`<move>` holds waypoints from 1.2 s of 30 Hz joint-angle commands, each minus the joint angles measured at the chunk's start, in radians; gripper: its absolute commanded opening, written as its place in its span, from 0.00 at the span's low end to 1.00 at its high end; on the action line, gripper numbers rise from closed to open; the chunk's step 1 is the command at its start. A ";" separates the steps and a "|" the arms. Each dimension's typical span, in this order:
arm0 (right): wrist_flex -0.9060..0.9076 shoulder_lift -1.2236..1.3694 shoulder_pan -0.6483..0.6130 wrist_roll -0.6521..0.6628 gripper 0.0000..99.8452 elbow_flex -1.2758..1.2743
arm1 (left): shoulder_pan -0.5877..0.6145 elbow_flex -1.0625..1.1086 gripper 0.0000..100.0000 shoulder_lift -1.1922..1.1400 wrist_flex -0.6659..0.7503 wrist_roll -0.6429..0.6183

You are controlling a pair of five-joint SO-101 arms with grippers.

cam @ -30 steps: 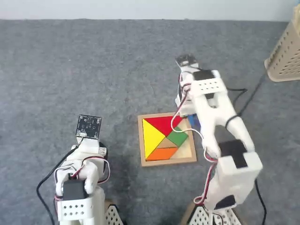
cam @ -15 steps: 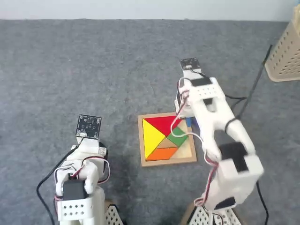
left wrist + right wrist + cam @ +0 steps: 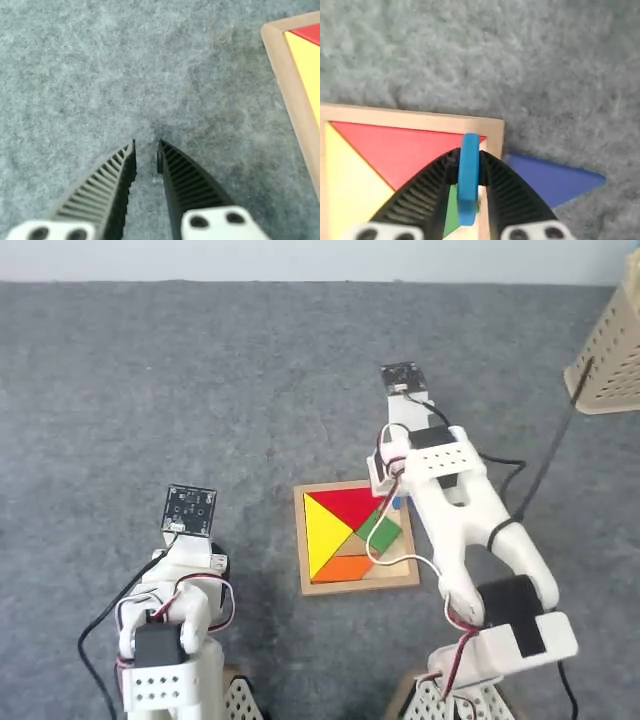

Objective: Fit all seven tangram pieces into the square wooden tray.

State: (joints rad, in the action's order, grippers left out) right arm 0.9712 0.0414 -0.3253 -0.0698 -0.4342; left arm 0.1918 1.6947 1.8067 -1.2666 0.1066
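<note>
Found the right gripper (image 3: 468, 151) clamped on a light-blue piece (image 3: 468, 180), held on edge over the far right corner of the wooden tray (image 3: 299, 540), just above the tip of the red triangle (image 3: 348, 505). Counted five pieces lying flat in the tray: the red triangle along the far side, a yellow triangle (image 3: 322, 535) along the left side, a green piece (image 3: 380, 532) toward the middle right, an orange piece (image 3: 350, 567) by the near rim, and a small tan triangle between the yellow, green and orange ones. Saw bare wood in the tray's right part, partly hidden under the right arm (image 3: 470, 530) and crossed by its loose wires (image 3: 385, 540), draped over the green piece. Noted a dark blue triangle (image 3: 550, 180) flat on the grey carpet (image 3: 200, 370), just outside the tray's right rim and close beside one gripper finger. Found the left gripper (image 3: 146, 145) low over carpet to the left of the tray, its tips a narrow gap apart and gripping nothing. Had wide open carpet beyond the far and left rims. Saw, well apart to the right, a perforated basket (image 3: 610, 350) at the view's edge, with a black cable (image 3: 545, 460) running from the right arm toward it
</note>
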 commanded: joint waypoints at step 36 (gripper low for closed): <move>0.012 0.018 -0.002 0.043 0.10 0.009 | -0.002 -0.010 0.07 0.021 0.000 -0.008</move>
State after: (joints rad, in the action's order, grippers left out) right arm 0.9712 0.0767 -0.3284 -0.0453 -0.4342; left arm 0.1918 1.6947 1.8067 -1.2666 0.1066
